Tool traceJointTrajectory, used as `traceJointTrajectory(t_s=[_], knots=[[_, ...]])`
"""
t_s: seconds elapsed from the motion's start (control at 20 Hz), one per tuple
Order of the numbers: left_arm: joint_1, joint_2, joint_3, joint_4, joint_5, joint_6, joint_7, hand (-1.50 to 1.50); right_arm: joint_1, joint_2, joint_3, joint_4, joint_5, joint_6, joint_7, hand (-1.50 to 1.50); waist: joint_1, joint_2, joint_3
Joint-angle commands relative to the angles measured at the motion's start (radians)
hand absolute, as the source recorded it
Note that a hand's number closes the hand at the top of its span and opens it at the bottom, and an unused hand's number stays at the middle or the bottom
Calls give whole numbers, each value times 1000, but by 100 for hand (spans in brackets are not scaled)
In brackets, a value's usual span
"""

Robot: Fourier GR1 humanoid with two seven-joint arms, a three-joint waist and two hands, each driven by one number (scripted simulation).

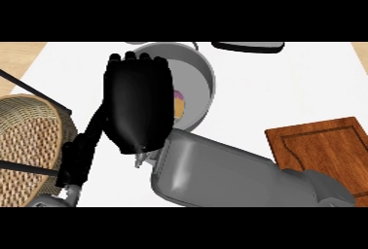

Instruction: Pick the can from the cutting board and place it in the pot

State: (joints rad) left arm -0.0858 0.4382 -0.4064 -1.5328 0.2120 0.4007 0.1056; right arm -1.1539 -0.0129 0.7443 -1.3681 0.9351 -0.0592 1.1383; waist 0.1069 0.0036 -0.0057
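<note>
A black hand (137, 104) hangs over the grey pot (195, 73), which stands on the white desk (287, 87) near its far edge, a little left of the middle. This hand belongs to the wide grey forearm (230, 172) that comes in from the lower right edge and crosses toward the pot, so it reads as the right hand; its back faces the view and its fingers (140, 61) point toward the far edge, lying side by side and bent over the pot's left rim. Just past the hand's right side, inside the pot, a small patch of purple and yellow shows, which looks like part of the can (178, 104); most of it is hidden behind the hand, and whether the fingers are closed round it or merely above it cannot be told from this view. The wooden cutting board (327, 146) lies at the desk's right edge, well apart from the pot, with its near corner covered by the forearm. A woven wicker basket (32, 141) sits at the desk's left edge, crossed by thin black bars. The black left hand rises from the lower left beside the basket toward the hand. A dark, flat object (248, 46) sits at the far edge, to the right of the pot.
</note>
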Motion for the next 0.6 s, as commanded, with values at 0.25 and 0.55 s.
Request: traceJointTrajectory(t_s=[0.25,0.55], knots=[[-12,111,93,46,-9,-19,-11,0,-126,12,-68,249,-67,-194,39,150,-12,14,2],[20,118,85,10,-21,3,-3,0,-170,13,-136,446,-121,-275,-104,150,-9,19,3]])
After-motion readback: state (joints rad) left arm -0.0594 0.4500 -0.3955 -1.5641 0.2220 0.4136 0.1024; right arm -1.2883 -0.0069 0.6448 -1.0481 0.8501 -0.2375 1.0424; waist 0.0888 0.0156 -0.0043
